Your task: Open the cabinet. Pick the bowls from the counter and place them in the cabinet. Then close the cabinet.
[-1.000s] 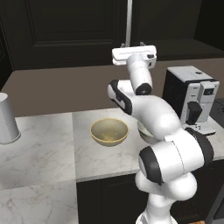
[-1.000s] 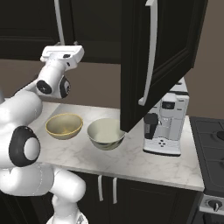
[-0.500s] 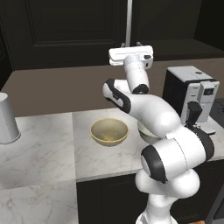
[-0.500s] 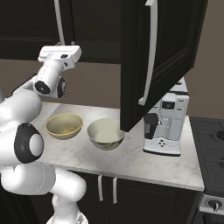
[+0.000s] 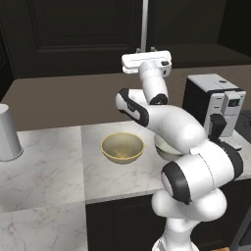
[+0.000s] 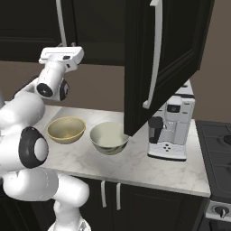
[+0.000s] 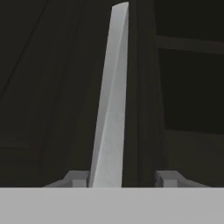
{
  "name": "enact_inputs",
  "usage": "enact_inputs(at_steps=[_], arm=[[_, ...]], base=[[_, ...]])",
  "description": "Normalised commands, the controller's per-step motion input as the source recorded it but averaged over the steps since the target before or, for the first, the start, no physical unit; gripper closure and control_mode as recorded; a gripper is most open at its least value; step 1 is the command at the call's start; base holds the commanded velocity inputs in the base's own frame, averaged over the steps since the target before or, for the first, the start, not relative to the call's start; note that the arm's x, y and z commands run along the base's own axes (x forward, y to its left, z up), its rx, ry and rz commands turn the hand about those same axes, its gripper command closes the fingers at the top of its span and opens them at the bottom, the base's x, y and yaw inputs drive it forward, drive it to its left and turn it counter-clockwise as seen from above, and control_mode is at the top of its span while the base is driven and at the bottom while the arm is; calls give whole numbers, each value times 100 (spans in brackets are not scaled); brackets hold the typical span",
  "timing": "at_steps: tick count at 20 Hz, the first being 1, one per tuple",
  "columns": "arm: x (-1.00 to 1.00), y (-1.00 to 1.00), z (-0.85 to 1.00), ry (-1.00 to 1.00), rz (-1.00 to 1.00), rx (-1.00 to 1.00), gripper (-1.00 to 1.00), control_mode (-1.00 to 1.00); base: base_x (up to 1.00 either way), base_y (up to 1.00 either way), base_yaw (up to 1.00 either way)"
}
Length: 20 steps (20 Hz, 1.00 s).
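Note:
The cabinet's right door [image 6: 171, 58] stands swung open over the counter [image 6: 149, 168], and its left door [image 5: 73, 34] is shut. My gripper [image 7: 124, 178] is raised at the foot of the left door's silver bar handle [image 7: 109, 96]. The bar stands between the fingers, close by the left fingertip [image 7: 76, 178] and apart from the right one. The jaws are open around it. The hand [image 5: 146, 61] shows under that handle [image 5: 144, 24]. On the counter sit the tan-yellow bowl [image 5: 122, 147] and the off-white bowl [image 6: 108, 137], side by side below the arm.
A coffee machine [image 6: 171, 131] stands on the counter's right end, under the open door's edge. A grey cup [image 5: 7, 132] is at the far left. A stove [image 6: 221, 149] adjoins the counter on the right.
The hand has shifted slightly left toward the left door's handle, and the fingers have drawn closer together around it. Bowls and doors have not moved.

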Motion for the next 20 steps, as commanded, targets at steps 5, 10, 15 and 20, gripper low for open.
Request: enact_inputs(at_steps=[5,10,15,20], arm=[[79,9,-29,0,0,0,100,-100],[82,93,-56,4,-7,0,100,-100],[76,63,-60,19,-2,11,100,-100],[-12,89,-34,16,15,18,100,-100]], base=[[0,0,0],[0,0,0],[0,0,0],[0,0,0]])
